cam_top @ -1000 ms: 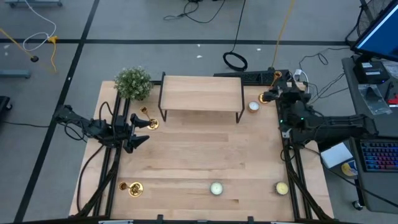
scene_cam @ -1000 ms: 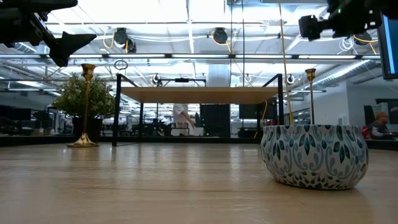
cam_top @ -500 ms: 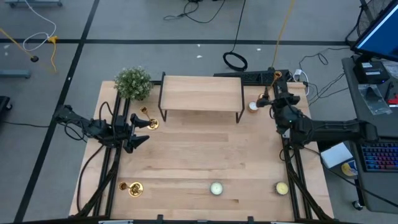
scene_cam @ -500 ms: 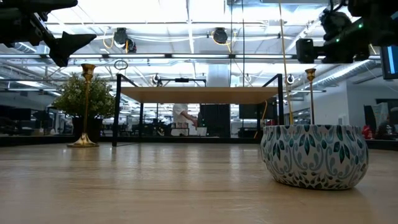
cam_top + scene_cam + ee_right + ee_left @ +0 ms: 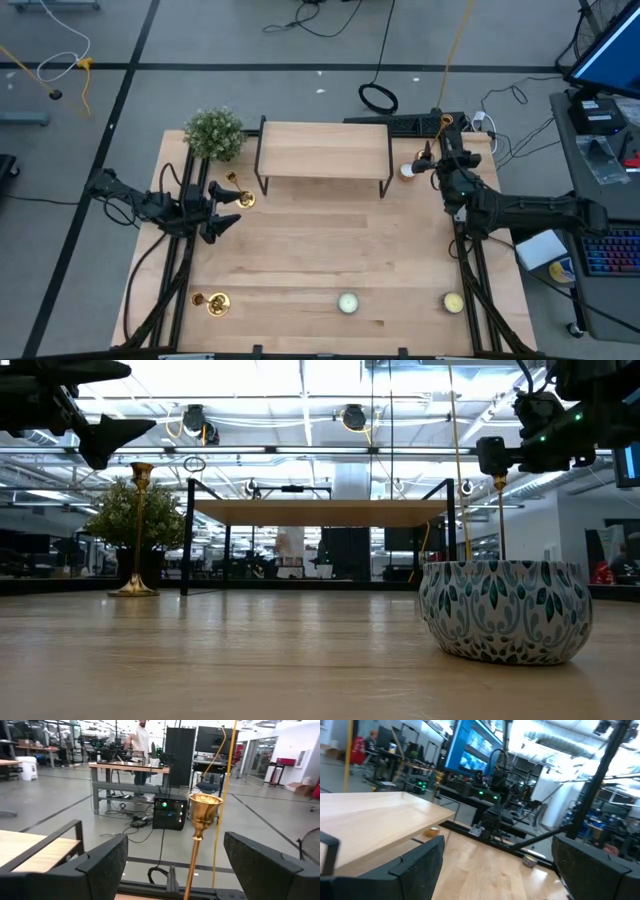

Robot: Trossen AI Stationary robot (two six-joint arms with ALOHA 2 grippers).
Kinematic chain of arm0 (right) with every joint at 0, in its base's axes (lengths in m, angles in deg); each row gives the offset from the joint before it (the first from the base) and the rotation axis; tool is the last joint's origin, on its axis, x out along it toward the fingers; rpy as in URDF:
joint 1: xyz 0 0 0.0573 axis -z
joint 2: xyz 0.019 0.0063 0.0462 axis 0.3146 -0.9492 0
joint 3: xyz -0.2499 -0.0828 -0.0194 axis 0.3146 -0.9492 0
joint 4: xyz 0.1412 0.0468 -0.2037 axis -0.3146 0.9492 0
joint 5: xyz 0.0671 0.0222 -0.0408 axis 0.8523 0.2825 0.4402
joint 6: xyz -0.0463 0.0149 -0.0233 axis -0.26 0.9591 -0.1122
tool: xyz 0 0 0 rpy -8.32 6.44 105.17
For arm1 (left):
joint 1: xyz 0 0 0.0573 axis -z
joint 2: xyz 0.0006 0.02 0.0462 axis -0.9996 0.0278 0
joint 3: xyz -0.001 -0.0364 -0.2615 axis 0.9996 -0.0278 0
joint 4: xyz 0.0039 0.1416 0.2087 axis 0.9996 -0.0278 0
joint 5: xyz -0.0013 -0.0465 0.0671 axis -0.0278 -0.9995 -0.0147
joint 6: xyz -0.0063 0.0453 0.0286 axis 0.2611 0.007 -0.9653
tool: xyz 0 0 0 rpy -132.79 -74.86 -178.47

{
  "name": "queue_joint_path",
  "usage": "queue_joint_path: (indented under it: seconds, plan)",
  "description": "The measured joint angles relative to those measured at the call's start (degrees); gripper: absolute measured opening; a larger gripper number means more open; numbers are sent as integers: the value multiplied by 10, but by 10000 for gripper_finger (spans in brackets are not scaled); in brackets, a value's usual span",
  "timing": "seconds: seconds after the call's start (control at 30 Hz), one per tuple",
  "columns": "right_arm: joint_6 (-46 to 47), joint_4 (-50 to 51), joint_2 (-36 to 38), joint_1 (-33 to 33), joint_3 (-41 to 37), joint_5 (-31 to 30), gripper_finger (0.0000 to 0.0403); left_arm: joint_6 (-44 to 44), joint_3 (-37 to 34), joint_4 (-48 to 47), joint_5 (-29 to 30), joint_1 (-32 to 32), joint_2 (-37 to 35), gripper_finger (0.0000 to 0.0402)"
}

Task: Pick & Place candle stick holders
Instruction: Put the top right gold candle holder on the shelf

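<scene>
Three brass candle stick holders stand on their round bases on the table. One (image 5: 238,192) is at the left by the plant, and my left gripper (image 5: 225,212) waits open just near of it, touching nothing. The second (image 5: 213,302) is at the near left. The third (image 5: 203,810) stands at the far right; in the low view it is a thin stem (image 5: 499,510). My right gripper (image 5: 175,840) is open, level with this one's cup. Its fingers (image 5: 102,860) stand on either side and do not touch it.
A wooden riser shelf (image 5: 323,150) on black legs stands at the far middle, with a green plant (image 5: 215,133) to its left. A white tealight (image 5: 408,170) lies by the right gripper. A white candle (image 5: 347,302) and a yellow one (image 5: 453,302) sit near the front edge. A patterned bowl (image 5: 505,610) stands close to the low camera.
My right gripper has come down from above the far-right candle stick holder to the height of its cup. It has swung toward the holder and turned at the wrist, and it stays open. The holders have not moved.
</scene>
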Motion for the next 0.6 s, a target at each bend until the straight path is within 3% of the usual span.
queue_joint_path:
  seconds: [0.17, 0.37, 0.6]
  plan:
    - [29, 0, 0, 25, 0, 2, 322, -3, 0, 0, 33, 0, 0, 365]
    - [77, 0, -2, 72, 0, 85, 322, -2, 0, 0, 35, 0, 0, 365]
    - [95, 0, -2, 123, 0, 90, 322, -2, 0, 0, 35, 0, 0, 365]
